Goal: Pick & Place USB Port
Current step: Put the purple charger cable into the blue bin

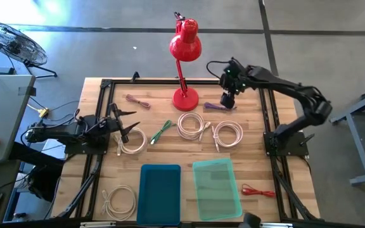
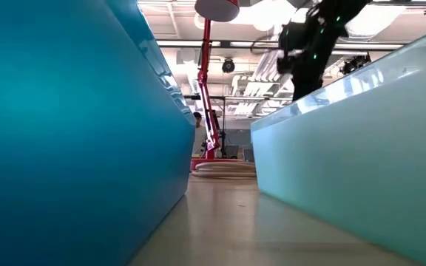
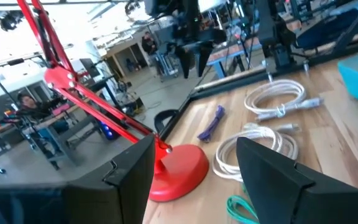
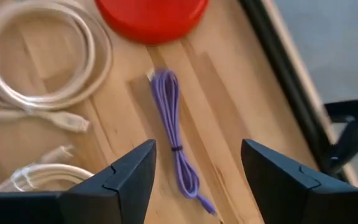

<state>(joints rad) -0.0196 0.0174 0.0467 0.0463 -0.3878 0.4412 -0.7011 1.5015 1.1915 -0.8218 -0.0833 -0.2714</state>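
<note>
A bundled purple USB cable lies flat on the wooden table just right of the red lamp's base. My right gripper hangs open above it, pointing steeply down. In the right wrist view its fingers stand on either side of the purple cable without touching it. My left gripper waits open and level at the table's left side, above a white cable coil. From there it looks toward the purple cable and the right gripper.
White cable coils lie mid-table, with another near left. A green cable, a maroon cable and a red cable lie about. A blue tray and a pale green tray sit near the front edge.
</note>
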